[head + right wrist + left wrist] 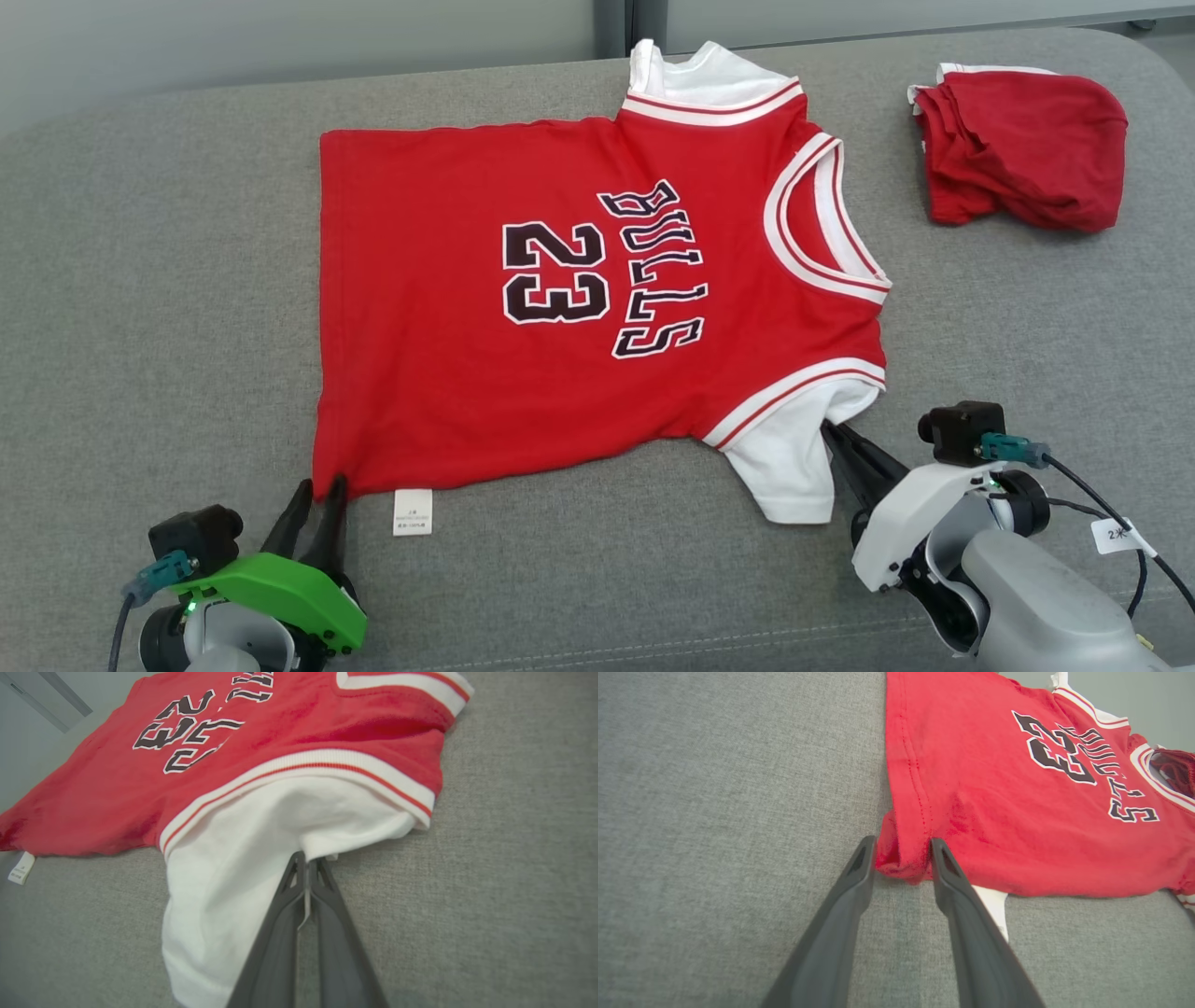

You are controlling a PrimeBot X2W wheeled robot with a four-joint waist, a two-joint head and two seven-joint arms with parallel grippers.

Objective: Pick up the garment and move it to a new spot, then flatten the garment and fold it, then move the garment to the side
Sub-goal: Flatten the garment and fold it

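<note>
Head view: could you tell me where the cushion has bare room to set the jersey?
Widest bare cushion lies left of the jersey, beyond its hem. A narrower near strip runs between left gripper and right gripper. Far right is crowded by a crumpled red garment.

All three feeds give me bright, soft, even light that seems to fall from above, with no glare on the grey cushion [140, 280] and only thin, faint shadows along the edges of the red jersey [448, 327]. My head view is crisp to its corners, print and weave both readable. In the wrist views the wide lens stretches the cloth toward the frame edges, the left gripper [902, 844] blurs close to the lens, and a grey shade sits under the white sleeve [224, 868].
</note>
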